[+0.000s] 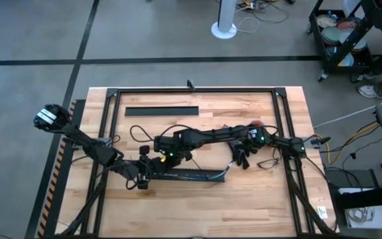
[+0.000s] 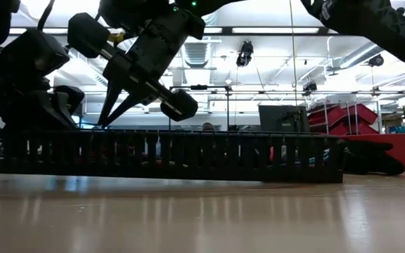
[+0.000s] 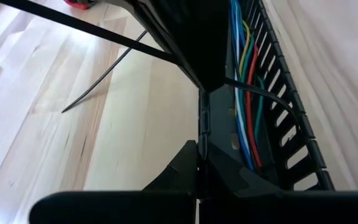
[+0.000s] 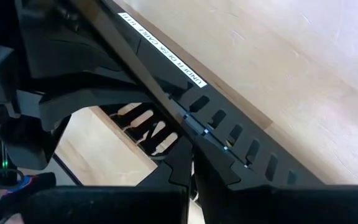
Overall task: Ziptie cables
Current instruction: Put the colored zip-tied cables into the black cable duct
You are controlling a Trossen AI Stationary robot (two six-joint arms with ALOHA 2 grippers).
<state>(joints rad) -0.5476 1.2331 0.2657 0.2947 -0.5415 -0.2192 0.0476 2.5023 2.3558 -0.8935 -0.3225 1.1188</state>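
Coloured cables (image 3: 246,93) lie inside black duct (image 3: 278,124); both hands' grip unclear.

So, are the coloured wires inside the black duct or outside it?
Inside. The left wrist view shows the wires running along the channel of the slotted duct.

Blue, yellow, red, green and white cables (image 3: 247,93) lie in a black slotted duct (image 3: 284,124).

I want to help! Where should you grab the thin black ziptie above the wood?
Grip the thin black plastic ziptie mid-length, jaws across it: it seems to slant up off the wooden table, with one end hidden.
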